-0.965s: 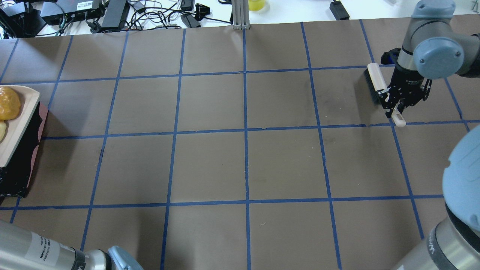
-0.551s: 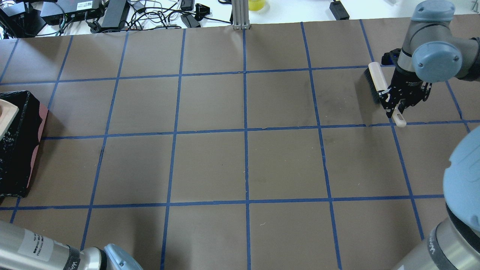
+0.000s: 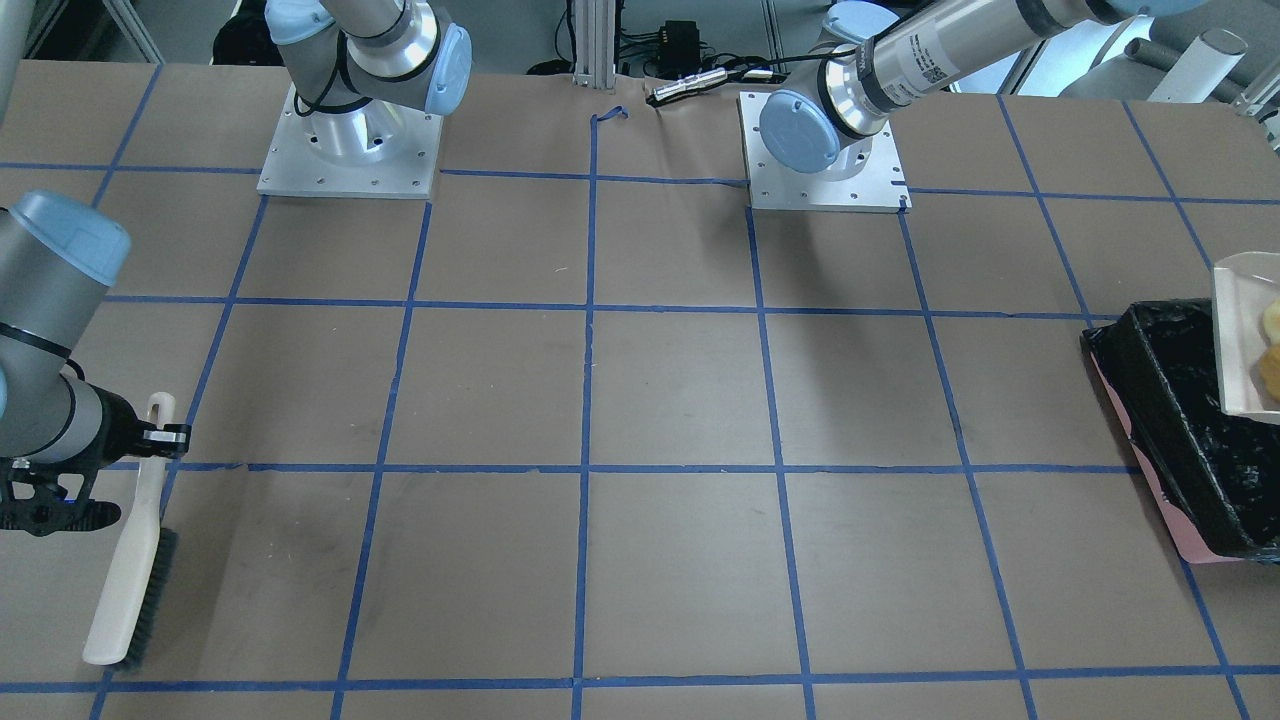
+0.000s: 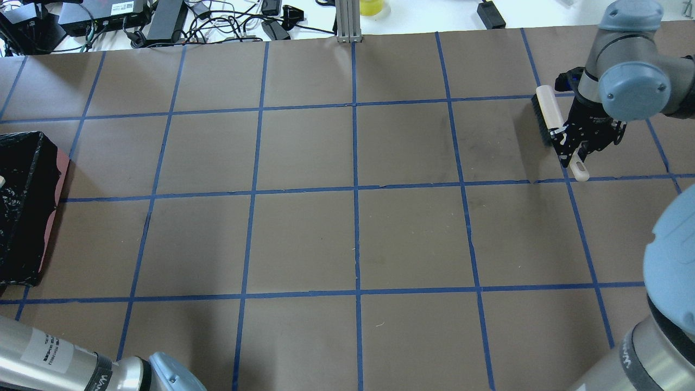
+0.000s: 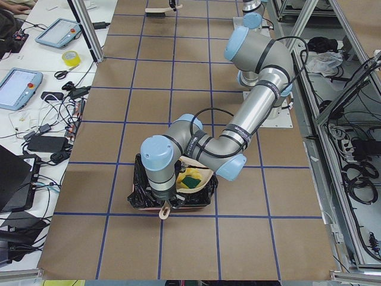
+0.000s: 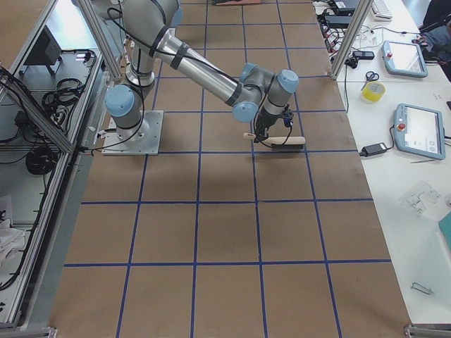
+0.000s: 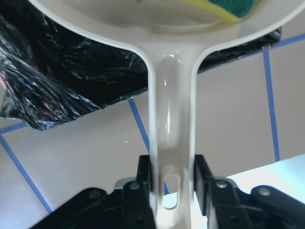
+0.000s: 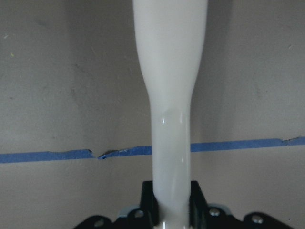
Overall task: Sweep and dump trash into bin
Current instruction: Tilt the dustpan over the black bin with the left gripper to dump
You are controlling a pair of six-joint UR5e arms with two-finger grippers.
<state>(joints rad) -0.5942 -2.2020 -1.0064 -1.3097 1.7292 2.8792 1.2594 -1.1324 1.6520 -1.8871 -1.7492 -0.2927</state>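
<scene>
L gripper (image 7: pixel 172 179) jaws clamped on pan (image 7: pixel 171 86) handle. Pan held over bin (image 7: pixel 66 81) so the load can tip straight in. Sponge (image 7: pixel 228 7) and lump (image 3: pixel 1272 370) lie in pan; pale bit beside them is prob the crescent (image 3: pixel 1274 318). R gripper (image 8: pixel 171 205) pinches brush (image 8: pixel 170 71), parked well apart at the far end, out of the way.
</scene>
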